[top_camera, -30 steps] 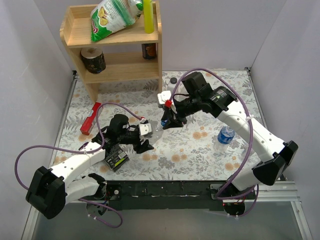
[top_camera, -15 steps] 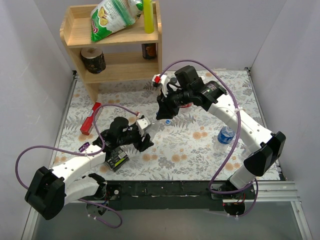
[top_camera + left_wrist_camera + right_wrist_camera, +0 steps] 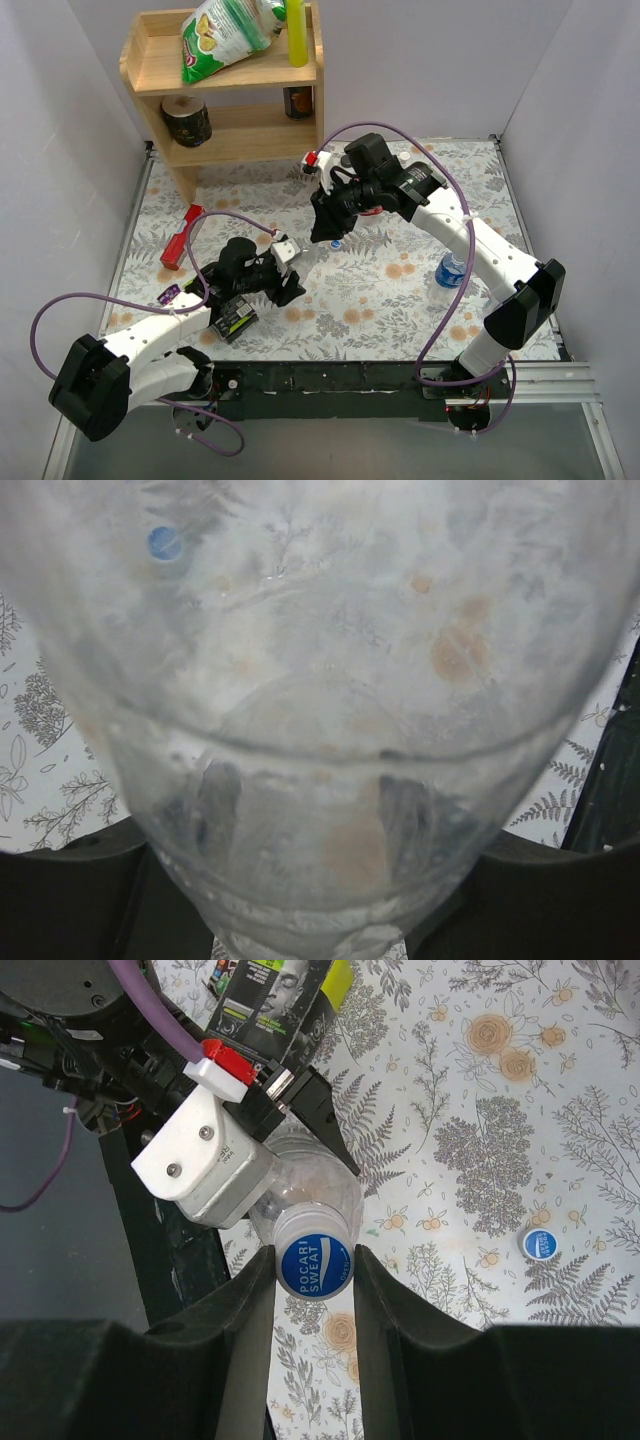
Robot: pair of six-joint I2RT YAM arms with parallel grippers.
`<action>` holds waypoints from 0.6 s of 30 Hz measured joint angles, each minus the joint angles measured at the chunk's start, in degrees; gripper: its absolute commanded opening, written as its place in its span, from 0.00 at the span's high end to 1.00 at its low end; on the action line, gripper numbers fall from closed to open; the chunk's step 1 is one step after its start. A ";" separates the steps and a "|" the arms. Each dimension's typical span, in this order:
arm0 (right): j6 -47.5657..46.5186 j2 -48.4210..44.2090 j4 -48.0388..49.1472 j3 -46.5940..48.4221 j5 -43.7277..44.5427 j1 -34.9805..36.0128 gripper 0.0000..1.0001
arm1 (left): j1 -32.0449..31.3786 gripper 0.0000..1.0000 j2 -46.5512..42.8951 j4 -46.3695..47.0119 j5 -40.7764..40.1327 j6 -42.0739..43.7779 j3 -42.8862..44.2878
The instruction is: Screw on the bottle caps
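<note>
My left gripper (image 3: 289, 279) is shut on a clear, empty plastic bottle (image 3: 305, 262) and holds it tilted toward the right arm. The bottle fills the left wrist view (image 3: 320, 680). A blue-white cap (image 3: 315, 1267) printed POCARI SWEAT sits on the bottle's neck. My right gripper (image 3: 313, 1258) has both fingers against this cap's sides; it also shows in the top view (image 3: 324, 228). A second blue cap (image 3: 537, 1244) lies loose on the floral mat, also in the top view (image 3: 337, 243). The red cap is out of view.
A small water bottle (image 3: 452, 270) with a blue label stands at the right. A black-green packet (image 3: 233, 320) lies beside the left arm and a red pack (image 3: 180, 237) at the left. A wooden shelf (image 3: 230, 90) with a snack bag and cans stands at the back.
My right gripper has moved slightly toward the back and its wrist has turned, staying at the bottle's neck. My left gripper with the bottle has shifted slightly.
</note>
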 measured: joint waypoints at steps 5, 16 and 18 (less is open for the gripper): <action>-0.37 0.00 -0.39 -0.02 -0.02 0.00 0.81 | 0.00 1.00 0.00 -0.02 -0.74 1.49 -0.11; -1.77 0.22 -1.20 0.00 -0.26 0.57 0.64 | 0.00 1.00 -0.57 1.55 -0.52 2.03 -1.86; -1.79 0.24 -1.31 0.09 -0.33 0.57 0.59 | 0.00 1.00 -0.57 1.73 -0.50 2.14 -1.92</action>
